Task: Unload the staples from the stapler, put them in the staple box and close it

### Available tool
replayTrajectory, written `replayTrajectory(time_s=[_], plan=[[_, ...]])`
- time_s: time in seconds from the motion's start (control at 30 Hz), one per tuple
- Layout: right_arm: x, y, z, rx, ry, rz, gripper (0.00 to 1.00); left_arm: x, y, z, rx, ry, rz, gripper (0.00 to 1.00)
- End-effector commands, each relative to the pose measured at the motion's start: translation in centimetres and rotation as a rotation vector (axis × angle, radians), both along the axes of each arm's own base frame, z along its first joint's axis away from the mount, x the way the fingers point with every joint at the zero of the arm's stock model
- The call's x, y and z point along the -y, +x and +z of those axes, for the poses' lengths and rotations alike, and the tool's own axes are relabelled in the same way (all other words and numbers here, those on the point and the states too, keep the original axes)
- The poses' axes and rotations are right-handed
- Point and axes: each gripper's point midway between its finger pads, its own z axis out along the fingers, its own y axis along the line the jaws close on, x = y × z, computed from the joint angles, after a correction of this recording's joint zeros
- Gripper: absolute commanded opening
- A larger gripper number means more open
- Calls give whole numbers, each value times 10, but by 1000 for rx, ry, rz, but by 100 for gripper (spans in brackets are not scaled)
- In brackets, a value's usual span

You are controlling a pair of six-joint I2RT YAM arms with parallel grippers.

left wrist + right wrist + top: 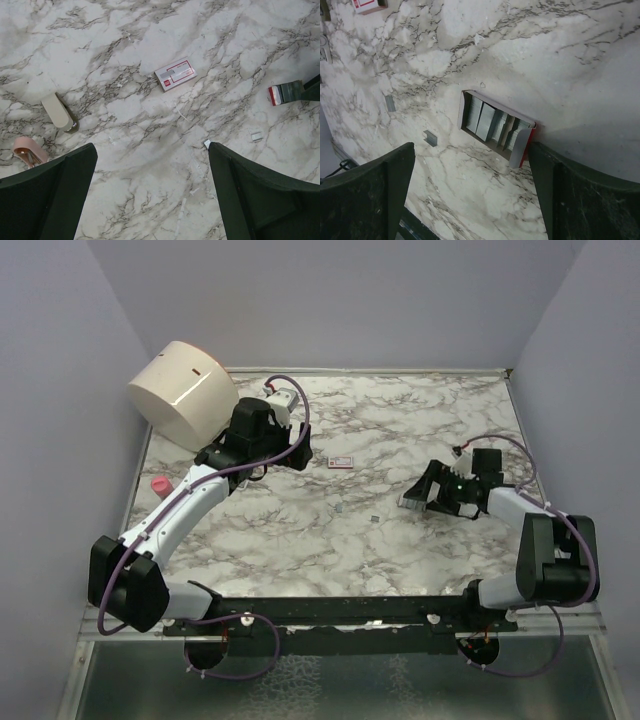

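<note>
The beige stapler (pixel 59 111) lies shut on the marble at the left of the left wrist view; in the top view my left arm hides it. My left gripper (pixel 150 147) hangs open above bare marble, well right of the stapler, with nothing between its fingers. An open box of staples (pixel 495 125), with several strips inside, lies just ahead of my right gripper (pixel 470 150), which is open. The box's red corner sits close against the right finger (pixel 555 180). Loose staple strips (pixel 430 138) lie on the marble nearby.
A small pink object (pixel 158 485) lies near the table's left edge. A red and white packet (pixel 341 462) sits mid-table. A large cream cylinder (pixel 185 390) stands at the back left corner. Grey walls enclose the marble table (pixel 400 420) on three sides.
</note>
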Motion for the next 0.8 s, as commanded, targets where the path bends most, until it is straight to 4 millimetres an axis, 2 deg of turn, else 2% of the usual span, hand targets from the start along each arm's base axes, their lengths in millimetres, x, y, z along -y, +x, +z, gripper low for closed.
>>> replayTrajectory(time_s=[0.0,0.2,0.43,0.47,0.53,0.67,0.7,0.77], plan=[[-19,15,8,47,36,60,95,7,1,5,13,-20,-21,97],[-48,21,8,46,50,118,95,6,1,5,14,-16,-18,97],[-66,24,15,49,74,165,95,6,1,5,18,-13,-20,97],[-64,24,15,48,55,176,95,6,1,5,17,-14,-19,97],[-47,33,18,66,-68,154,96,5,0,6,18,-13,-18,97],[-24,40,37,154,-273,159,94,6,0,7,20,-15,-19,97],[-21,39,40,166,-330,165,92,6,0,7,18,-17,-20,97],[-31,32,44,181,-376,212,91,6,0,7,18,-19,-20,97]])
